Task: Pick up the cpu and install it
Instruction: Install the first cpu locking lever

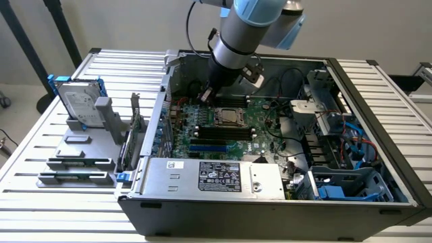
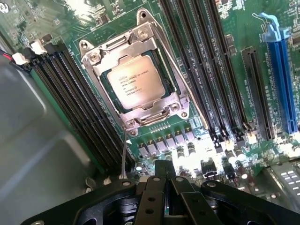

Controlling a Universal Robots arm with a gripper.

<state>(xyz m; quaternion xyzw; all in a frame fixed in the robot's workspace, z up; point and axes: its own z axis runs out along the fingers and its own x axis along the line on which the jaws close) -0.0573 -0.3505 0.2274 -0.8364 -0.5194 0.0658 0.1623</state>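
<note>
The cpu point(image 2: 136, 83), a silvery square chip with printed text, lies flat in its socket on the green motherboard point(image 2: 211, 28). A metal retention frame point(image 2: 123, 47) is folded down around the chip's edges. In the exterior view the cpu point(image 1: 227, 115) sits mid-board inside the open computer case. My gripper point(image 1: 206, 94) hangs just above the board, a little behind the socket toward the case's back wall. In the wrist view the gripper point(image 2: 165, 172) is apart from the chip, its black fingers drawn together with nothing between them.
Black memory slots point(image 2: 77, 105) flank the socket on both sides, and a blue slot point(image 2: 281, 79) lies further off. The case walls point(image 1: 378, 121), the power supply point(image 1: 216, 177) and drive cages point(image 1: 337, 187) hem the board. A hard drive in its blue bracket point(image 1: 80, 104) stands on a grey rack at the exterior view's left.
</note>
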